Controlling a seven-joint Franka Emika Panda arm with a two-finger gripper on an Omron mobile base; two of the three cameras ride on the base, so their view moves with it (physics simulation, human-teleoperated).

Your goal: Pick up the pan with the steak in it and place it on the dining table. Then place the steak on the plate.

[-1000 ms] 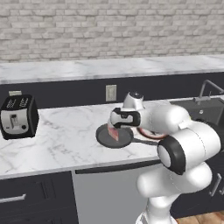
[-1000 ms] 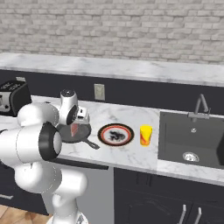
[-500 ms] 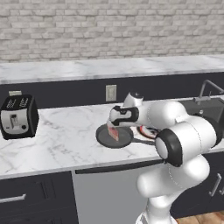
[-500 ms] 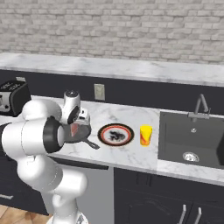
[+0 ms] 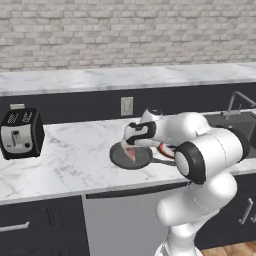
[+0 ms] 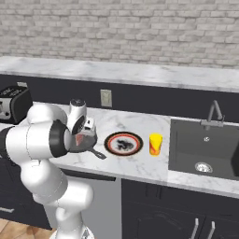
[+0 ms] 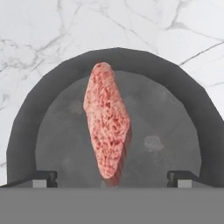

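Observation:
The dark grey pan (image 5: 119, 156) (image 6: 88, 145) (image 7: 175, 109) rests on the white marble dining table (image 5: 70, 160) (image 6: 140, 123) (image 7: 39, 26), its thin handle pointing toward the plate. The pinkish-red steak (image 5: 131, 153) (image 6: 82, 139) (image 7: 107, 120) lies in the pan. My gripper (image 5: 131, 146) (image 6: 87, 133) (image 7: 111, 178) hangs open just over the steak. Its fingertips (image 7: 43, 177) stand one on each side of the meat's near end and hold nothing. The red-rimmed plate (image 6: 123, 143) (image 5: 165, 150) sits just right of the pan, partly behind my arm in the left base view.
A yellow cup (image 6: 155, 144) stands right of the plate, then a dark sink (image 6: 205, 154) with a faucet (image 6: 212, 114). A toaster (image 5: 20, 134) (image 6: 11, 103) sits at the counter's left end. A wall outlet (image 5: 127, 105) is behind the pan.
The hand has come down and slightly left toward the steak in the pan. The jaws have stayed wide; pan, steak and plate have not moved.

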